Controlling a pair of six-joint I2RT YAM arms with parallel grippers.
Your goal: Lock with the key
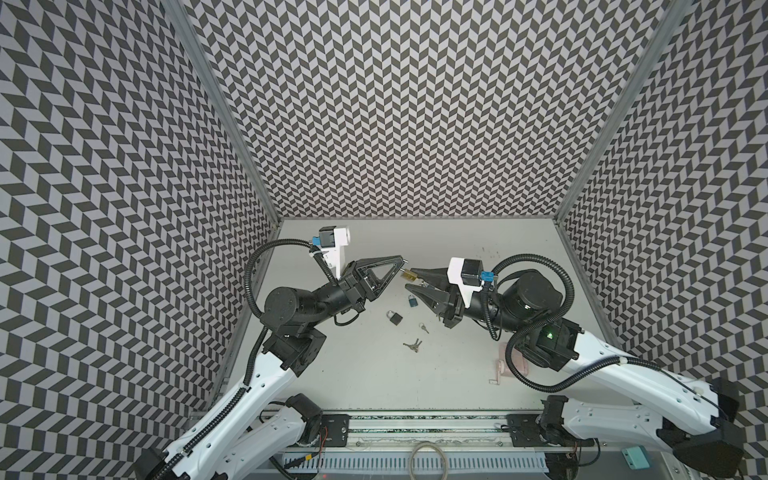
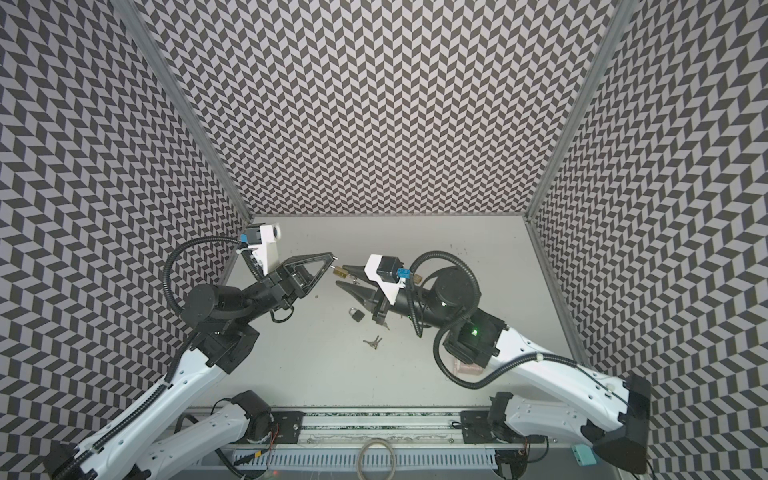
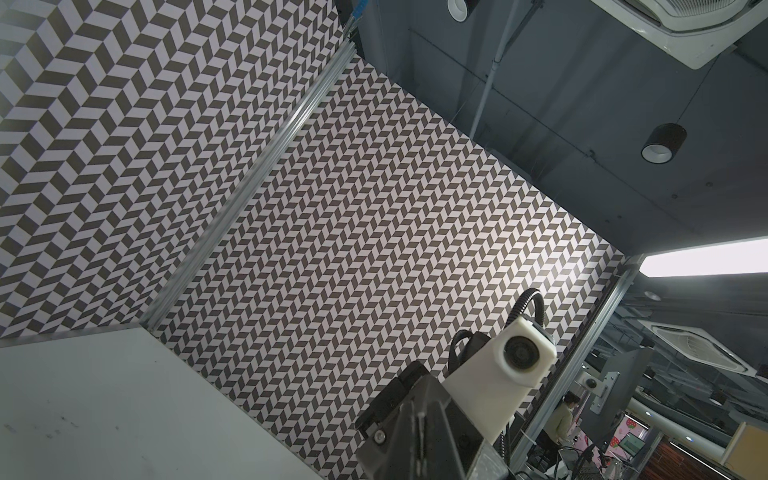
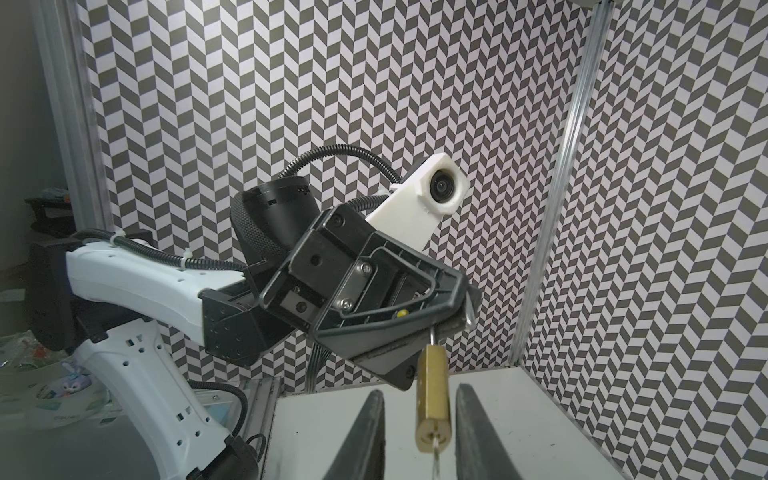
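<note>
A brass padlock (image 1: 409, 275) (image 2: 340, 272) is held off the table by its silver shackle (image 4: 432, 335). My left gripper (image 1: 404, 259) (image 2: 333, 258) (image 4: 467, 309) is shut on that shackle. The padlock's body (image 4: 433, 399) points toward my right gripper (image 1: 411, 279) (image 2: 341, 276), lying between its two fingers. A silver key (image 4: 435, 455) sticks out of the keyhole at the body's end. The right fingers (image 4: 365, 436) flank the body with a gap on one side, so the gripper is open. In the left wrist view the shut left fingertips (image 3: 417, 415) show, and the padlock is hidden.
On the table below the grippers lie a blue padlock (image 1: 412, 300), a black padlock (image 1: 393, 318) (image 2: 355, 314), a small key ring (image 1: 423, 327) and a bunch of keys (image 1: 412, 345) (image 2: 372, 341). A pink object (image 1: 505, 365) sits under the right arm. Patterned walls enclose three sides.
</note>
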